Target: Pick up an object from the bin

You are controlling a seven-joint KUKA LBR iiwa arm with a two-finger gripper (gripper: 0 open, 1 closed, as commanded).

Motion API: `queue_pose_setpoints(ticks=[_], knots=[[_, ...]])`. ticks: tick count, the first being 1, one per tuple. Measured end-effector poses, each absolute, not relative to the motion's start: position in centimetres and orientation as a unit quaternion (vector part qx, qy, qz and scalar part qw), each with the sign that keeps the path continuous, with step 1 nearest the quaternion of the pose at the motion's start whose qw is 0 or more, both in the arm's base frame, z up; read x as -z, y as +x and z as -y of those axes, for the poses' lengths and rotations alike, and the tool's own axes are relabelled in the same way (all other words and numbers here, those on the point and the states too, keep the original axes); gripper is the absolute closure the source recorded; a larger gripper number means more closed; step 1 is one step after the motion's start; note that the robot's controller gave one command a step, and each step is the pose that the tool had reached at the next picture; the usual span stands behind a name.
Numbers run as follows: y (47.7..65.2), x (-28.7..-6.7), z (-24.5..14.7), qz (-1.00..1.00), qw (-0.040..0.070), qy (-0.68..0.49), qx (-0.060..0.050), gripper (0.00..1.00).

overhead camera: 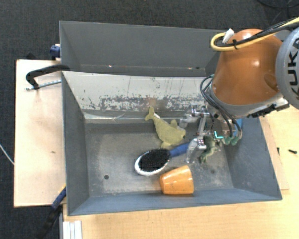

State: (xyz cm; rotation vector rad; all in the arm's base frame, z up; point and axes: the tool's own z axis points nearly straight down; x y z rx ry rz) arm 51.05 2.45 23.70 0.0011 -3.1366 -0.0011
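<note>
Hairbrush (152,162) left of gripper (199,151) — blue handle end just beside it; spread or pinching — unclear.

A KUKA arm, its wrist under an orange cover (244,68), reaches from the right into a grey metal bin (72,133). Its gripper (199,151) is low over the right part of the floor, right at the end of the blue handle of a hairbrush (153,162) with black bristles in a white rim. An orange cup (178,180) lies on its side just in front of the brush. A yellow-green soft toy (165,129) rests behind it, near the back wall.
</note>
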Motion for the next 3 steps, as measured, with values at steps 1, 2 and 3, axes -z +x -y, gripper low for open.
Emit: queue_pose_setpoints(ticks=[1, 2, 3], knots=[[57.1, -7.5, -0.3, 0.978, -0.006, 0.209, 0.001, 0.00], [57.4, -7.9, -0.5, 0.978, -0.013, 0.209, 0.002, 1.00], [59.0, -25.5, 5.7, 0.928, -0.006, 0.373, -0.003, 1.00]])
